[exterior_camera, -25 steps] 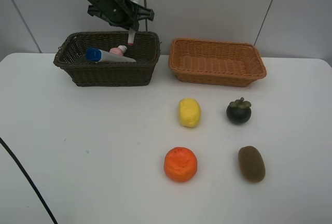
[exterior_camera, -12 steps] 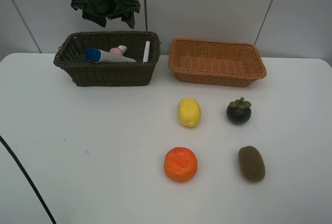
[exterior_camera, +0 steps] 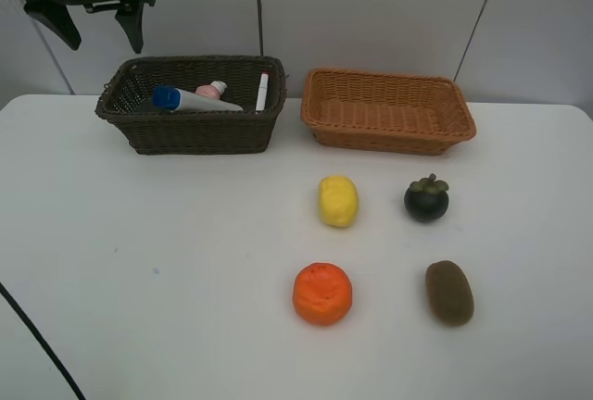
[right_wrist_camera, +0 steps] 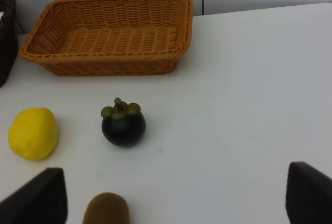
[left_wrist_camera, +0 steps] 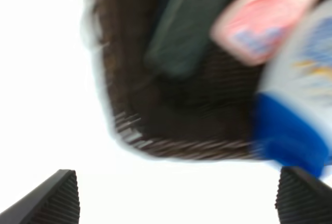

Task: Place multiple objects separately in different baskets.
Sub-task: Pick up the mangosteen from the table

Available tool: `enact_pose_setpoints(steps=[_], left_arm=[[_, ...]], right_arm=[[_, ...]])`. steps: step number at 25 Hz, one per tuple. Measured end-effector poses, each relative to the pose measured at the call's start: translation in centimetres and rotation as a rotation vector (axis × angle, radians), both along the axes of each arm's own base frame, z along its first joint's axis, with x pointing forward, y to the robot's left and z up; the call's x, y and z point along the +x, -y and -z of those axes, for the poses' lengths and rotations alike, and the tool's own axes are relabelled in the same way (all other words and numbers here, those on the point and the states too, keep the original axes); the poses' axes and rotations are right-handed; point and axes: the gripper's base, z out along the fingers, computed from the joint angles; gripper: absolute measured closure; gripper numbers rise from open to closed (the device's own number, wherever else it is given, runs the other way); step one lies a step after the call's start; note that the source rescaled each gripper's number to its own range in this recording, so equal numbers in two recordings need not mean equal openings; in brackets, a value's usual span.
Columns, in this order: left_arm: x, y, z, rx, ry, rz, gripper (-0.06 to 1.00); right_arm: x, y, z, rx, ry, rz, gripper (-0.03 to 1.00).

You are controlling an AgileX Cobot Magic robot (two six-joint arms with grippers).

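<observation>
The left gripper (exterior_camera: 102, 41), upper left, and the right gripper (right_wrist_camera: 174, 195) both stood wide open, holding nothing. The tube (exterior_camera: 190, 99), bottle (exterior_camera: 211, 91), marker (exterior_camera: 262, 91) and eraser (left_wrist_camera: 187, 22) lay in the dark basket (exterior_camera: 195, 133). The lemon (exterior_camera: 338, 200), mangosteen (exterior_camera: 426, 201), orange (exterior_camera: 322, 293) and kiwi (exterior_camera: 449, 293) waited at lower right, outside the tan basket (exterior_camera: 389, 133). An off-centre pinch might have sent round fruit rolling away.

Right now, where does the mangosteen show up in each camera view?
Exterior high: the mangosteen sits right of the lemon, in front of the orange-tan basket.
Left wrist: not in it; that view looks into the dark brown basket.
Right wrist: mangosteen beside the lemon.
Shared landmark: the orange-tan basket.
</observation>
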Motion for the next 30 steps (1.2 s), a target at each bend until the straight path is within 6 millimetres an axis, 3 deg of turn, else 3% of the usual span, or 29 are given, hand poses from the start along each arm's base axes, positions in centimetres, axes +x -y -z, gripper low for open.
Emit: enact_pose_setpoints(steps=[3, 7, 10, 15, 18, 19, 20, 23, 26, 27, 30], left_arm=[[-2.2, -2.5, -0.8, 0.004, -0.020, -0.043, -0.05], [-7.2, -3.0, -2.4, -0.012, -0.044, -0.024, -0.05], [-12.1, -3.0, -3.5, -0.035, -0.046, -0.007, -0.05], [-21.2, -3.3, -6.2, -0.062, 0.092, 0.073, -0.05], [-26.3, -3.7, -6.2, -0.064, 0.196, 0.101, -0.05], [-27.6, -3.8, -5.7, -0.063, 0.216, 0.105, -0.05], [-27.6, -3.8, -5.7, -0.063, 0.216, 0.105, -0.05], [-32.5, -4.1, -4.9, -0.070, 0.319, 0.116, -0.05], [-36.4, -4.5, -3.6, -0.065, 0.412, 0.132, -0.05], [-38.7, -4.6, -2.6, -0.067, 0.481, 0.134, -0.05], [-41.7, -4.8, -1.3, -0.076, 0.601, 0.137, -0.05]], right_arm=[[0.0, 0.0, 0.0, 0.000, 0.000, 0.000, -0.03], [0.0, 0.0, 0.0, 0.000, 0.000, 0.000, -0.03], [0.0, 0.0, 0.0, 0.001, 0.000, -0.001, -0.03], [0.0, 0.0, 0.0, 0.001, 0.000, -0.001, -0.03], [0.0, 0.0, 0.0, 0.001, 0.000, -0.001, -0.03], [0.0, 0.0, 0.0, 0.001, 0.000, -0.001, -0.03], [0.0, 0.0, 0.0, 0.001, 0.000, -0.001, -0.03], [0.0, 0.0, 0.0, 0.001, 0.000, -0.001, -0.03], [0.0, 0.0, 0.0, 0.001, 0.000, -0.001, -0.03], [0.0, 0.0, 0.0, 0.001, 0.000, -0.001, -0.03], [0.0, 0.0, 0.0, 0.001, 0.000, -0.001, -0.03]])
